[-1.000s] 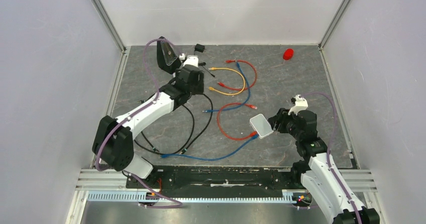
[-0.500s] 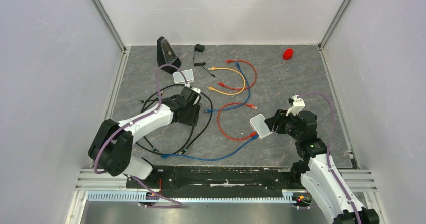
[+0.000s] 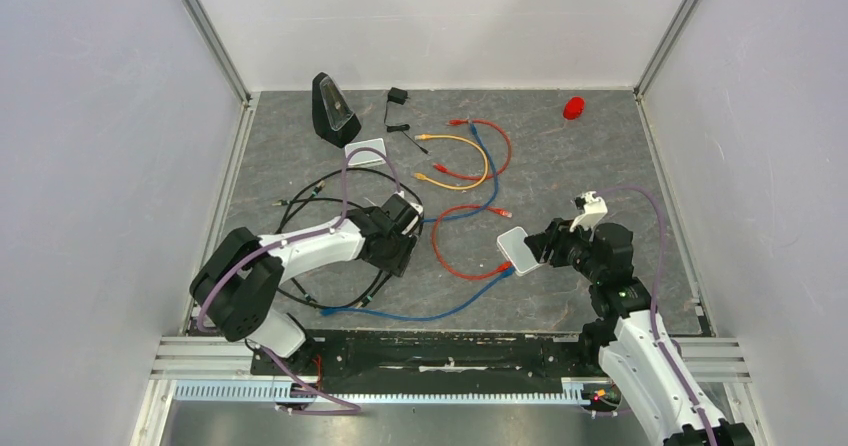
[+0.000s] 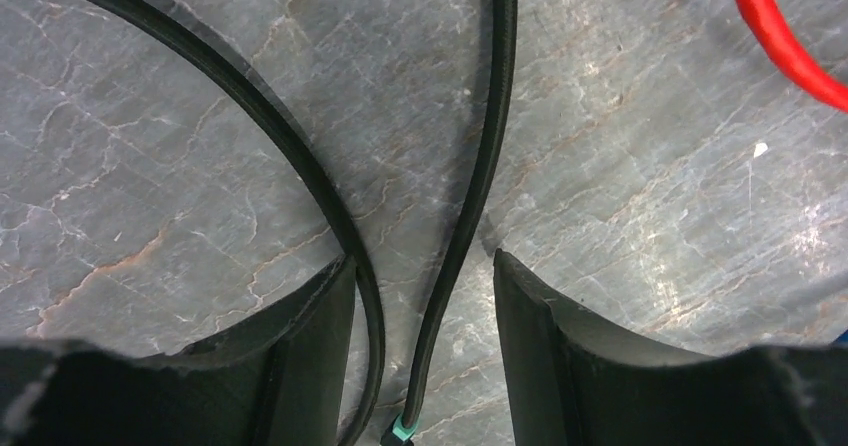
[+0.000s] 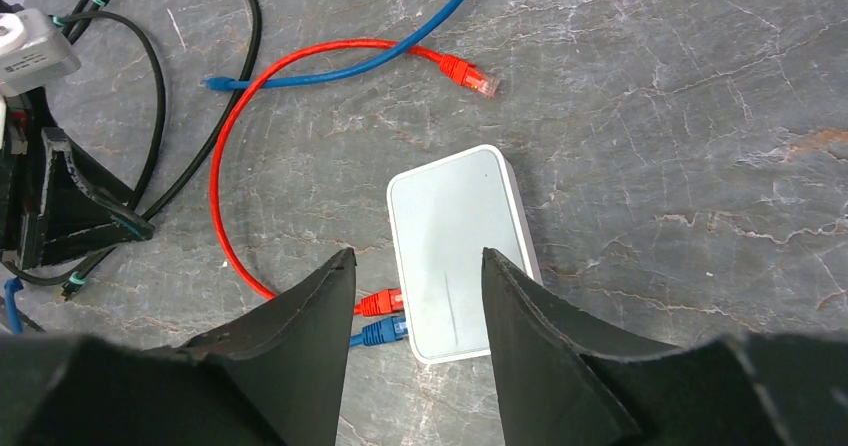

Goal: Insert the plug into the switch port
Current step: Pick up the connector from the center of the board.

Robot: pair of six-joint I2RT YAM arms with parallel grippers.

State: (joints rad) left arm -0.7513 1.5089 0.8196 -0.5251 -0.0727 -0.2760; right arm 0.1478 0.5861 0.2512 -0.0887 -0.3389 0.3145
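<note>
Left wrist view: the black cable runs off the bottom edge just past a teal band, so its end doesn't show. Right wrist view: a finger covers the near corner of the switch. The red plug and blue plug sit at its edge, but honestly can't tell if they're seated in ports.

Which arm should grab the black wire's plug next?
Left. Its open jaws straddle the black wire near its teal-banded end; the right jaws hover over the white switch box.
</note>
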